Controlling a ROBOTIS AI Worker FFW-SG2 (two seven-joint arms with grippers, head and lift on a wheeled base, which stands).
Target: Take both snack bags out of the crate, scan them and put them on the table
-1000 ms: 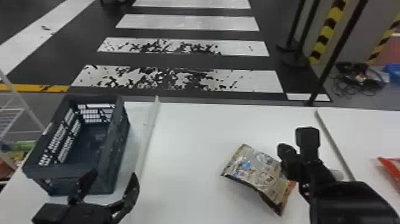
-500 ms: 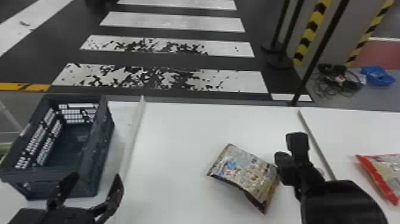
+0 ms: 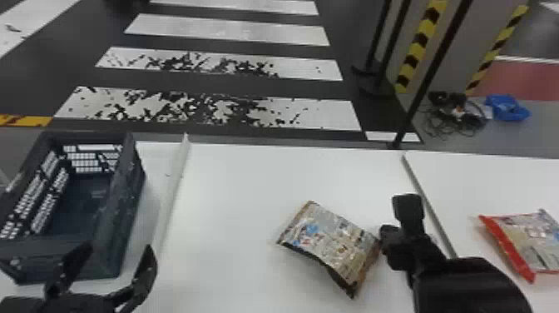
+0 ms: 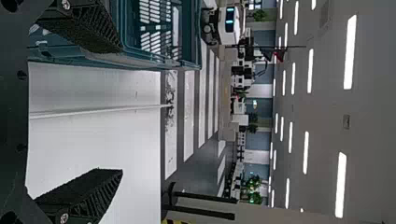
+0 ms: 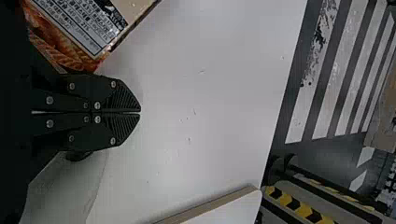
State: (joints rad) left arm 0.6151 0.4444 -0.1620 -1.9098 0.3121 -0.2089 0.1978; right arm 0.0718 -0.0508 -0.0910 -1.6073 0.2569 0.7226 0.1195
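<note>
White tabletop [image 3: 233, 187], divided by low strips: one snack bag [image 3: 332, 245] lies mid-section, the red-edged bag [image 3: 536, 237] to the right, probably separated by scanning stage. Right gripper [image 5: 140, 113], fingers together and empty, sits beside the former, perhaps for nudging; left gripper [image 3: 119, 249], wide and empty, waits near the crate [image 3: 118, 220].

"What sort of place is it?"
"A big indoor hall, perhaps a robot test lab: zebra crossing [image 3: 226, 30] on dark floor [image 3: 199, 79] across the head view's top, hazard tape [image 3: 420, 39] upper right."
"Anything past the bench [image 3: 249, 179]?"
"Left wrist view: light strips [image 4: 349, 51] on the ceiling [image 4: 373, 116] at right, plants [image 4: 256, 197] lower middle."
</note>
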